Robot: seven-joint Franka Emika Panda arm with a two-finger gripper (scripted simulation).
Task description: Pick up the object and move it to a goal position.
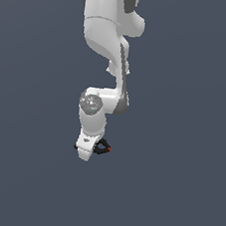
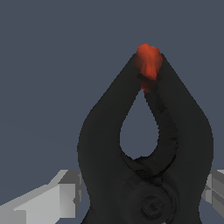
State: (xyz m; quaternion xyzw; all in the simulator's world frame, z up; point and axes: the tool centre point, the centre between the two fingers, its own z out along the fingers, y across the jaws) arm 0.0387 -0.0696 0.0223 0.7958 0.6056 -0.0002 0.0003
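The object is a small black spring clamp with a red-orange tip, and it fills most of the wrist view. My gripper has its grey fingers pressed against both sides of the clamp's lower body, so it is shut on it. In the exterior view the white hand and gripper point downward. The clamp sticks out from them toward the exterior view's right, red tip outermost. The gripper's fingertips are hidden behind the hand there.
The white arm comes down from the top of the exterior view above the gripper. A plain dark grey-blue surface lies all around it, with no other objects in sight.
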